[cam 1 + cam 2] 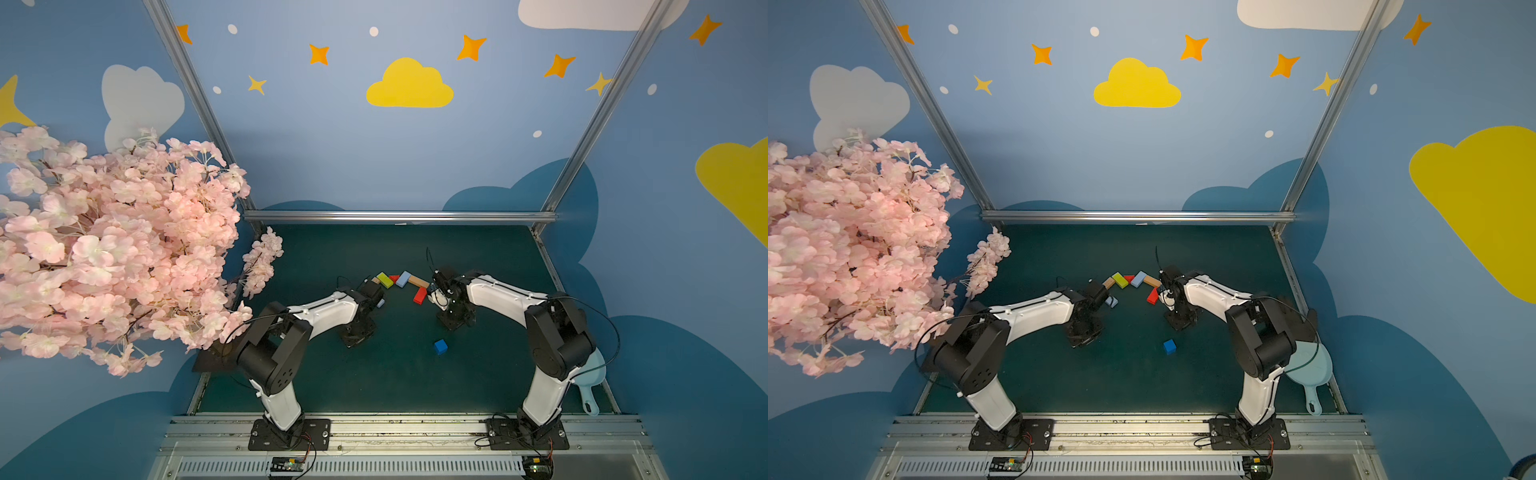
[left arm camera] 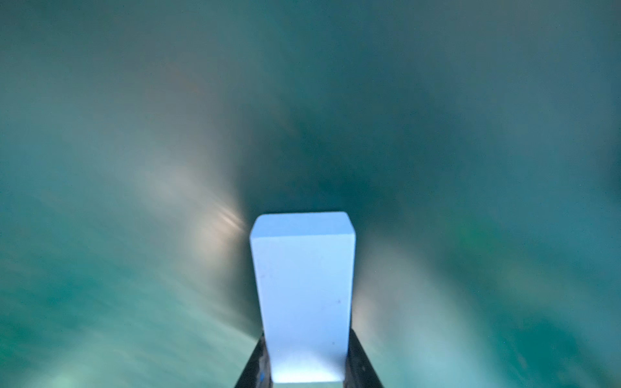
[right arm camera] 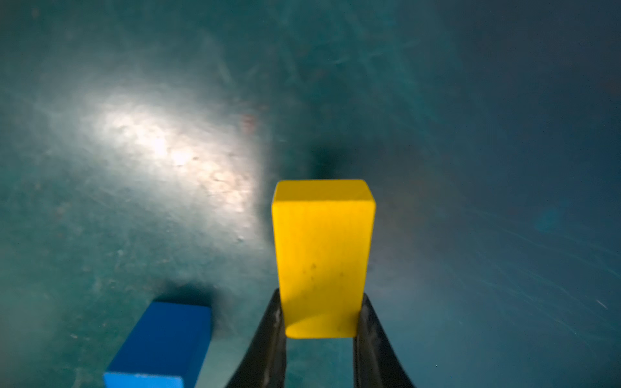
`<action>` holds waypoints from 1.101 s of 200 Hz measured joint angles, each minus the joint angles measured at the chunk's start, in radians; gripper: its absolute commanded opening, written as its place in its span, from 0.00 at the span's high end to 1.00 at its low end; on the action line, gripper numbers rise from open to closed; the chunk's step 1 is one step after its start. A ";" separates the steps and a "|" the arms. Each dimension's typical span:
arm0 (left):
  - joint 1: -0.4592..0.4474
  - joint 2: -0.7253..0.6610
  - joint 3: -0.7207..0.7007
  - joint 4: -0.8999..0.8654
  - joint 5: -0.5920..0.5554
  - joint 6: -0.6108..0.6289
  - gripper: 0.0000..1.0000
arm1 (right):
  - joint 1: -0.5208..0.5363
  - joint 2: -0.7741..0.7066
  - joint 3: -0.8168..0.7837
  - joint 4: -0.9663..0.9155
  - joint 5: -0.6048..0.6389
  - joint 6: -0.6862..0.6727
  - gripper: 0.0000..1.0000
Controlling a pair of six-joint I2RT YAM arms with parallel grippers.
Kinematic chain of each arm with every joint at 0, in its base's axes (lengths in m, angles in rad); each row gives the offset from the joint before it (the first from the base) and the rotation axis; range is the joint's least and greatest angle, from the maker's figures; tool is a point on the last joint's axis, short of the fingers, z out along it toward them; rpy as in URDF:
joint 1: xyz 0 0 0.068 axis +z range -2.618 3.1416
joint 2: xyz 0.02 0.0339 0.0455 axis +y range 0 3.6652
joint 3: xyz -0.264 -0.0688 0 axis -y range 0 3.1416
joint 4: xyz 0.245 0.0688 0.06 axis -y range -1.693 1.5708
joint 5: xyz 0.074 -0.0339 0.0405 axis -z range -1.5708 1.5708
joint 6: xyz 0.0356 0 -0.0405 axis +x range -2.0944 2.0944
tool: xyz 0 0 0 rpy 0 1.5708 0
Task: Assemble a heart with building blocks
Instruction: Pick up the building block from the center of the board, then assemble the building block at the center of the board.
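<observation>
Dark green surface (image 1: pixel 374 382), blue cloud-painted walls. Left pincer (image 2: pixel 306 366) clamped on sides of light blue bar (image 2: pixel 302 285), bar jutting ahead past tips. Right pincer (image 3: pixel 320 332) clamped likewise on yellow bar (image 3: pixel 322 248). Blue cube (image 3: pixel 164 342) on surface near right pincer, not touching. Heart (image 1: pixel 402 279) unfinished: only top arc laid, spanning gap between pincers, just beyond them. Red bar (image 1: pixel 420 295) beside right pincer.

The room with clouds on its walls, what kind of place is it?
Probably a robot lab booth dressed like a playroom: a left arm and right arm bolted to a metal rail, coloured blocks on a green table, and cloud-painted walls.
</observation>
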 measured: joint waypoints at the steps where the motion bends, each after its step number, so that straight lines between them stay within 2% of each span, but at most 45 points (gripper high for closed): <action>1: -0.003 0.002 0.003 -0.001 0.000 -0.002 0.80 | -0.002 -0.001 0.001 0.000 0.000 0.000 1.00; 27: -0.056 0.100 0.132 -0.005 0.011 -0.048 0.81 | -0.012 -0.003 0.014 0.002 0.000 0.016 1.00; 80: -0.060 0.261 0.362 -0.040 0.034 -0.088 0.82 | -0.016 -0.007 0.019 0.002 -0.002 0.022 1.00; 155: -0.047 0.356 0.509 -0.109 0.054 -0.102 0.82 | -0.039 -0.012 0.019 0.003 -0.004 0.022 1.00; 220: -0.014 0.380 0.549 -0.106 0.076 -0.089 0.82 | -0.043 -0.012 0.039 0.005 -0.009 0.023 1.00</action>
